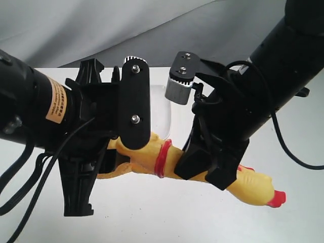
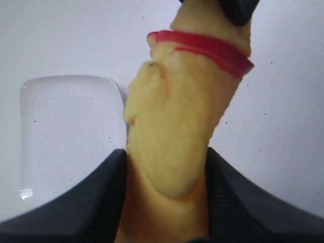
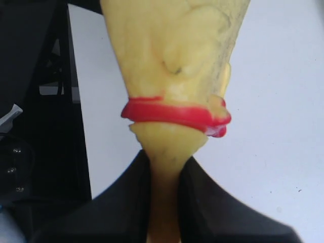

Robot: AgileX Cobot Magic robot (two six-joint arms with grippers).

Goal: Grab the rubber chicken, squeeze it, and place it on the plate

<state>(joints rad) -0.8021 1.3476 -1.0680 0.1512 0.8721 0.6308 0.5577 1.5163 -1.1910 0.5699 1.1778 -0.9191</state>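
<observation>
We have the rubber chicken clamped at two points. The left gripper is closed on the body, and the right gripper pinches the neck between the red band and the head, where the rubber caves in. It looks soft, light and floppy, so we'd grip mid-body. It's not on the plate yet; the plate sits just beside it.

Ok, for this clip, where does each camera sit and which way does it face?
Exterior view: high and close, looking down on the white table; both black arms fill it, holding the rubber chicken.
Left wrist view: on the left arm, facing along the left jaws, shut on the chicken's body; plate beyond.
Right wrist view: on the right arm, facing along the right jaws, shut on the chicken's neck.
Shared: all three show the red neck band.
</observation>
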